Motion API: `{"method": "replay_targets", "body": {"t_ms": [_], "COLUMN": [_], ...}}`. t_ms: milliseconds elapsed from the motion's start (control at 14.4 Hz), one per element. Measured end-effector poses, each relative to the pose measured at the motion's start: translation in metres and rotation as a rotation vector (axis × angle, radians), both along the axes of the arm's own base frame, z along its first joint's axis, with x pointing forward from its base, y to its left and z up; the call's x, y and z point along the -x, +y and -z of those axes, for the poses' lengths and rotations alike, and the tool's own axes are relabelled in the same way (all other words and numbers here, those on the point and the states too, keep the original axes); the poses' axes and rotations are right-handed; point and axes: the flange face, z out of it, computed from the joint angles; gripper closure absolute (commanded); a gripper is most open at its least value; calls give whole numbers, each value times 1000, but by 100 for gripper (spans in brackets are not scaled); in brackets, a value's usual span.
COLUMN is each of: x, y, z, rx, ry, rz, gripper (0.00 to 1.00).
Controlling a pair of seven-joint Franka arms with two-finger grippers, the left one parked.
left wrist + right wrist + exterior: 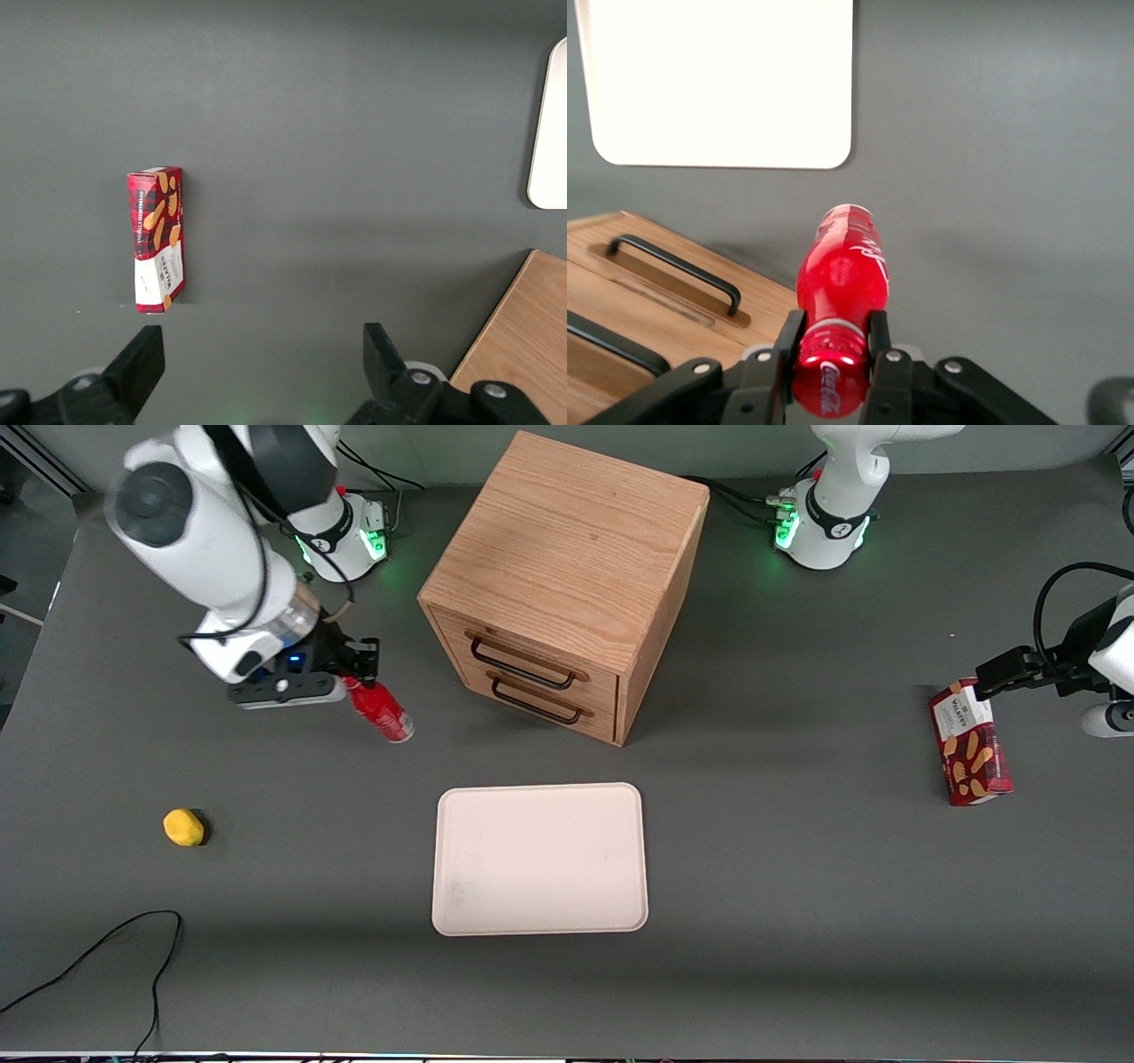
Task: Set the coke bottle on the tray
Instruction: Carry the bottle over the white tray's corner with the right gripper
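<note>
**Coke bottle clamped near its neck, tray lying bare**

Running across the table edge closest to the front camera, a black cable (106, 957) is curling over the dark table (797, 921). A little farther from the camera, the tray (539, 859) is lying flat with nothing on it, in front of the wooden drawer cabinet (567, 584), whose two dark handles are facing the camera. Toward the working arm's end of the table, a small yellow object (183, 827) is sitting alone. Farther from the camera than that object, the gripper (352, 670) is hanging beside the cabinet, well apart from the tray, and its fingers are pinching the coke bottle (381, 713) at the narrow upper end. The bottle is tilting, its base pointing down toward the table and toward the tray; the base is clear of the surface. Toward the parked arm's end, a red biscuit box (970, 744) is lying on the table.

From the left wrist view, the biscuit box (158, 239) is lying on the table, while a rounded corner of the tray (551, 133) and a corner of the cabinet (527, 345) are showing at the picture's edges.

From the right wrist view, the gripper (833, 345) is squeezing the coke bottle (843, 274) between its two black fingers (788, 341), just under the cap end. The bottle's body is pointing away from the camera toward the tray (718, 80), and the cabinet (647, 292) with its drawer handles is standing beside it.
</note>
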Motion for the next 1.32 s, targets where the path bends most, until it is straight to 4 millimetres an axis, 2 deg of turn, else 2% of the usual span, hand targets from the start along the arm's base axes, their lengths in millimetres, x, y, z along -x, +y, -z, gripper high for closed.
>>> {"method": "replay_targets", "body": {"t_ms": [139,278,348,487,696,904,1113,1322], "x": [-31,-64,-81,-113,-154,-186,-201,-204], "y": [-1,-4,-6,-6,-4,3,21,48], "z": [-28,-42,-41,-29,8,62,121,168], "rx": [-1,-4,-8,-31,-70,-81,-55,-37], "ry": [9,15,8,-2,-29,-68,-79,-82], "rz": [1,5,7,11,20,8,-25,-64], "gripper": [100,100,100,100,100,100,100,100]}}
